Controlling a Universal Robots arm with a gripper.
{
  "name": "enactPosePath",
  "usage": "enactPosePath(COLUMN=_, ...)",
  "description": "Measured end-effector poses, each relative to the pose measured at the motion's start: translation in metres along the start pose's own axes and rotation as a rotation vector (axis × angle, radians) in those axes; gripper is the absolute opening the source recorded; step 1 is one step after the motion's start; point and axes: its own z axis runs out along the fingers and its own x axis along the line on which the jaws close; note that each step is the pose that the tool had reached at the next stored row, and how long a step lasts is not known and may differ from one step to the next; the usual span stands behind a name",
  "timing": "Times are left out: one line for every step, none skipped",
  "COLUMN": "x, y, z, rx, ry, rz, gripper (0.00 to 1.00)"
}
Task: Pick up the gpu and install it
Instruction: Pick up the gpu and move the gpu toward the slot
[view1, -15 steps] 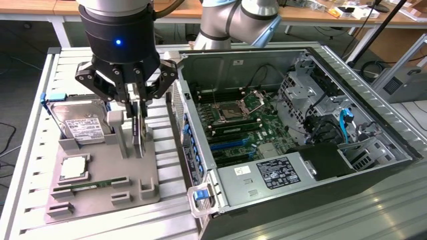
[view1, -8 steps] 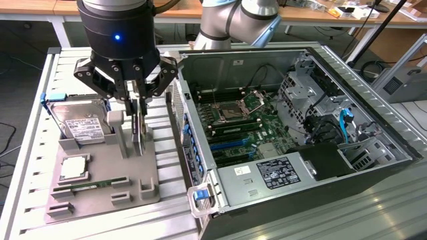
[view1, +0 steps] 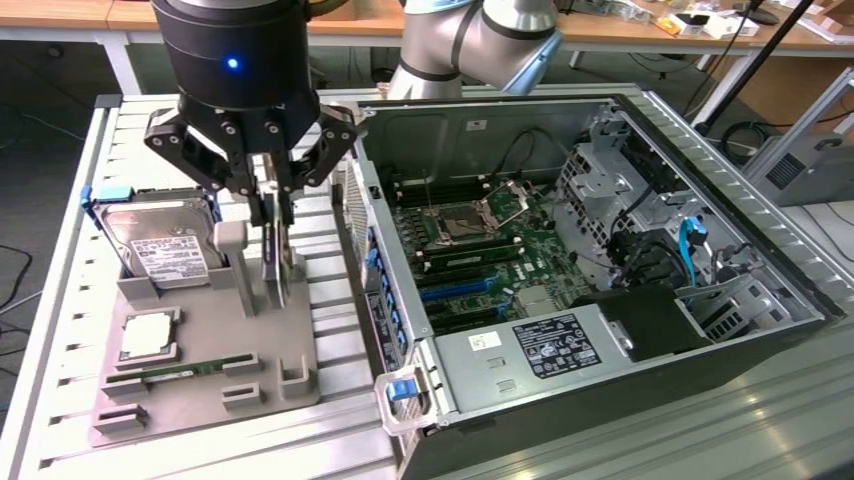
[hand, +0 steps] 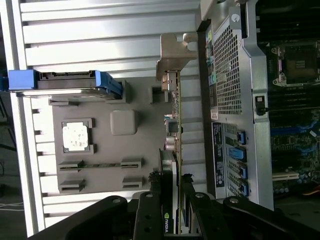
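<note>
The gpu (view1: 280, 268) hangs thin edge-on over the grey holder tray (view1: 291, 345), beside the open computer case (view1: 667, 330). My gripper (view1: 272, 222) comes down on it from above, a finger on each flat side, shut on the card. In the wrist view the gpu (hand: 176, 125) runs away from my gripper (hand: 175, 202), and its silver end bracket (hand: 174, 55) is at the far end. Whether the card's lower edge still touches the tray I cannot tell.
On the tray stand a silver hard drive in a blue frame (view1: 160, 245), a processor (view1: 147, 338) and a slim green memory stick (view1: 187, 372). The case lies open with its motherboard (view1: 481, 240) exposed. The case's rear wall (hand: 230, 75) is close beside the card.
</note>
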Motion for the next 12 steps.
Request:
enactPosePath(x=0.000, y=0.0000, z=-0.0007, rx=0.0000, ry=0.0000, rz=0.000, gripper=0.27)
enactPosePath(x=0.000, y=0.0000, z=-0.0026, rx=0.0000, ry=0.0000, rz=0.000, gripper=0.27)
enactPosePath(x=0.000, y=0.0000, z=-0.0040, rx=0.0000, ry=0.0000, rz=0.000, gripper=0.27)
enactPosePath(x=0.000, y=0.0001, z=-0.0059, rx=0.0000, ry=0.0001, rz=0.000, gripper=0.27)
enactPosePath(x=0.000, y=0.0001, z=-0.0072, rx=0.0000, ry=0.0000, rz=0.000, gripper=0.27)
enactPosePath(x=0.000, y=0.0001, z=-0.0089, rx=0.0000, ry=0.0000, rz=0.000, gripper=0.27)
enactPosePath(x=0.000, y=0.0001, z=-0.0101, rx=0.0000, ry=0.0000, rz=0.000, gripper=0.27)
enactPosePath(x=0.000, y=0.0001, z=-0.0112, rx=0.0001, ry=0.0001, rz=0.000, gripper=0.27)
enactPosePath(x=0.000, y=0.0001, z=-0.0120, rx=0.0000, ry=0.0001, rz=0.000, gripper=0.27)
enactPosePath(x=0.000, y=0.0002, z=-0.0128, rx=0.0000, ry=0.0000, rz=0.000, gripper=0.27)
enactPosePath(x=0.000, y=0.0002, z=-0.0135, rx=0.0000, ry=0.0000, rz=0.000, gripper=0.27)
enactPosePath(x=0.000, y=0.0002, z=-0.0144, rx=0.0000, ry=0.0001, rz=0.000, gripper=0.27)
